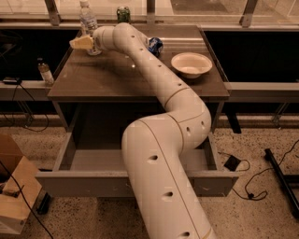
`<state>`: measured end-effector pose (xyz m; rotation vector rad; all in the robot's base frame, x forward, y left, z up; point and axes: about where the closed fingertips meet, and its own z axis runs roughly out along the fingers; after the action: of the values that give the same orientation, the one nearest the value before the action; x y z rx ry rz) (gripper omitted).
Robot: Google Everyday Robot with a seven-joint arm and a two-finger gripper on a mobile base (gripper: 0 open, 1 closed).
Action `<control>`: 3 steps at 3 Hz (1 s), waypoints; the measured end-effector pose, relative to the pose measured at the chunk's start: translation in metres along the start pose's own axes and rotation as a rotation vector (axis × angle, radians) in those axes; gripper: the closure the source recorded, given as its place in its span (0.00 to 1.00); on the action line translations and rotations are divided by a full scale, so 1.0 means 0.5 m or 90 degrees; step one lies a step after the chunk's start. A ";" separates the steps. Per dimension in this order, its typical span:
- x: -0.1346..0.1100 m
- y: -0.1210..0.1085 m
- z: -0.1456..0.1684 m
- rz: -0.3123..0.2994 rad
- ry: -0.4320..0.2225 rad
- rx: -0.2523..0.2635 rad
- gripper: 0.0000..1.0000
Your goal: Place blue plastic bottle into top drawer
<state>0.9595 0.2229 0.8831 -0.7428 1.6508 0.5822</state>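
The blue plastic bottle [87, 18], clear with a white cap, stands upright at the back left corner of the grey table [112, 79]. My gripper [80, 43] is at the bottle's lower part, on its front left side, and hides part of the bottle. The top drawer [84, 183] is pulled out below the table, its inside [93, 158] showing on the left. My arm runs from the bottom of the view up over the drawer's middle and across the table.
A green can [123, 14] stands at the table's back edge. A blue can [155, 45] lies beside my arm. A white bowl [191, 64] sits at the right. A small brown bottle [45, 72] stands on the left ledge. A cardboard box [14, 186] and cables lie on the floor.
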 end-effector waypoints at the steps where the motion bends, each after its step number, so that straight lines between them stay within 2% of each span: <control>1: 0.002 -0.010 0.003 -0.002 0.007 0.004 0.40; 2: -0.003 -0.013 -0.006 -0.008 0.013 -0.005 0.70; 3: -0.009 -0.001 -0.028 -0.040 0.025 -0.035 0.94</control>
<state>0.9515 0.2132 0.8905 -0.8484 1.6472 0.5724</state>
